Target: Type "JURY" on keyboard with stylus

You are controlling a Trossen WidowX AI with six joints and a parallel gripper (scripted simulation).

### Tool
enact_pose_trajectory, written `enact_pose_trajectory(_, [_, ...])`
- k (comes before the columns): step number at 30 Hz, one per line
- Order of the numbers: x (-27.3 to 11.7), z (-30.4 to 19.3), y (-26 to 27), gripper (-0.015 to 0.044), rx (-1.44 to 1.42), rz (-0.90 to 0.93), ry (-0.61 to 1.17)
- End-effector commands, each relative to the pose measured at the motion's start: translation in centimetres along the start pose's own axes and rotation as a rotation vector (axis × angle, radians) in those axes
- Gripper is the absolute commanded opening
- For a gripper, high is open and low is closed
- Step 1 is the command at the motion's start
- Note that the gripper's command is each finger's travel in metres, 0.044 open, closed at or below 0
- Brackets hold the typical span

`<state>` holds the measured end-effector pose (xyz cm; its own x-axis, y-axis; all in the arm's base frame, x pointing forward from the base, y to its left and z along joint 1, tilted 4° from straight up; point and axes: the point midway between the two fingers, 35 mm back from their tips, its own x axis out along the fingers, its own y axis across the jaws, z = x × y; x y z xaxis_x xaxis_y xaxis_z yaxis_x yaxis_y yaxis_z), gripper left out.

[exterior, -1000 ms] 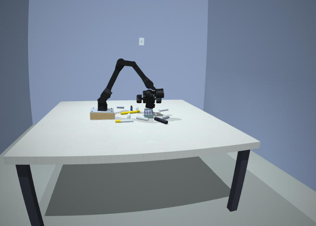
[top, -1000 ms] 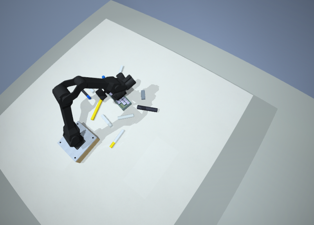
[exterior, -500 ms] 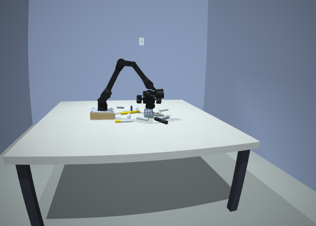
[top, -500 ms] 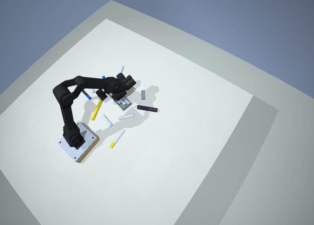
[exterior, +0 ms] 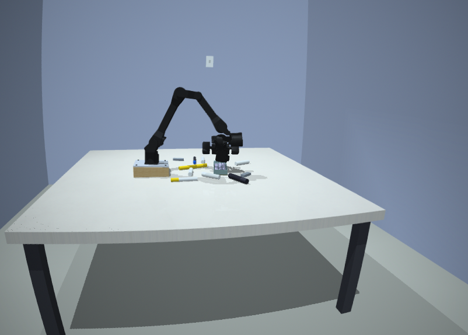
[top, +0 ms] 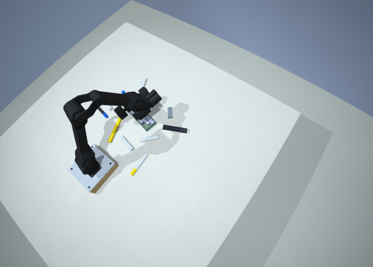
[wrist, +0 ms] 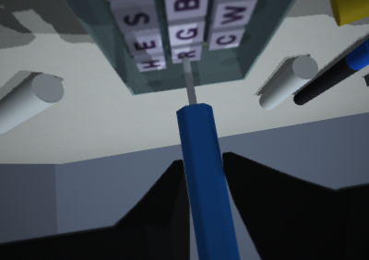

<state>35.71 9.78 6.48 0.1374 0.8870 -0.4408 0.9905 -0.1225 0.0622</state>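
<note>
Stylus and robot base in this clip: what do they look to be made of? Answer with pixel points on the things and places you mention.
Stylus (wrist: 202,168): probably blue plastic, smooth and faceted, with a grey, possibly metal tip.

Base (top: 103,167) (exterior: 151,171): likely wood below, judging by its tan grain; brushed metal plate above, silvery and streaked.
</note>
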Motion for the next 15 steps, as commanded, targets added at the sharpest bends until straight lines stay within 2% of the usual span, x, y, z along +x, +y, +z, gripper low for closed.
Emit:
enact_pose_trajectory(1, [0.21, 0.36, -0.06, 0.0081, 0.011, -0.004, 0.001])
enact_pose_trajectory(15, [0.22, 0.37, -0.07, 0.0081, 0.011, -0.004, 0.001])
